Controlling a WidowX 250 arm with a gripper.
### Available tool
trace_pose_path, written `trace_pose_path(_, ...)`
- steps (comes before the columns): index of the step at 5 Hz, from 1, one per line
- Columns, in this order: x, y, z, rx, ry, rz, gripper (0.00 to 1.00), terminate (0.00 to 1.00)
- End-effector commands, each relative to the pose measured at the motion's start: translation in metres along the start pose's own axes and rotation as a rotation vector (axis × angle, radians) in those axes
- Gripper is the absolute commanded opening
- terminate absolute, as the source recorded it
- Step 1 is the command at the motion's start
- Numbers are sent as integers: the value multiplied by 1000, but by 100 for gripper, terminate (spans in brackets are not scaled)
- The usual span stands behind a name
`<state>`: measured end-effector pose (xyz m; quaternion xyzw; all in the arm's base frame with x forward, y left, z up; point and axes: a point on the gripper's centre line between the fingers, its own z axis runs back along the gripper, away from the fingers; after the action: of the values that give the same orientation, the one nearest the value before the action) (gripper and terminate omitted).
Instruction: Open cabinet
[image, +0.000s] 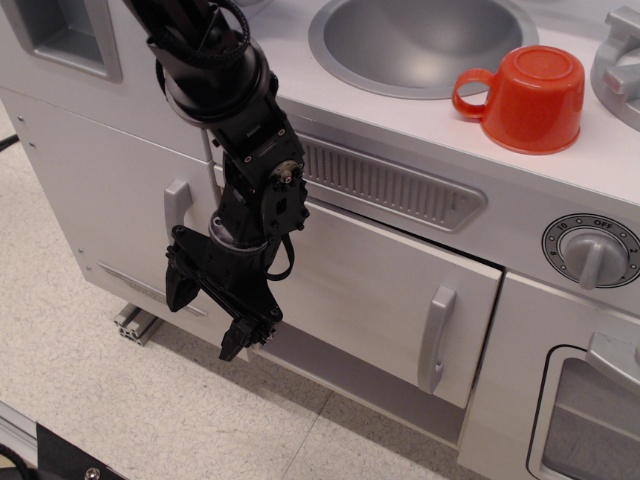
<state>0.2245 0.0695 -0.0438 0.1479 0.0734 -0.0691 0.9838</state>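
Note:
The cabinet door (370, 290) is the wide, flat pale-grey panel under the vent grille. Its grey vertical loop handle (437, 337) sits near its right edge. A dark gap runs along the door's top and right edge, so it looks slightly ajar. My black gripper (205, 318) hangs in front of the door's lower left corner, pointing down towards the floor. Its fingers (178, 290) are spread and hold nothing. It is well to the left of the handle and apart from it. The arm covers the door's left edge.
A taller, narrower pale-grey door with a similar handle (178, 205) stands left of the gripper. A dial (592, 250) and windowed oven door (590, 420) are at the right. On the counter are a sink (420, 40) and a red cup (525, 98). An aluminium foot (135, 325) is on the floor.

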Motion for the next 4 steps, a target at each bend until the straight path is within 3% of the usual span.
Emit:
trace_pose_path(1,0,0,0,0,0,0,100,0)
trace_pose_path(2,5,-19,3,-66,-7,29,100,0)
trace_pose_path(3,9,-40,3,-73,-47,26,100,0)
trace_pose_path(4,15,-64,13,-120,-90,15,100,0)
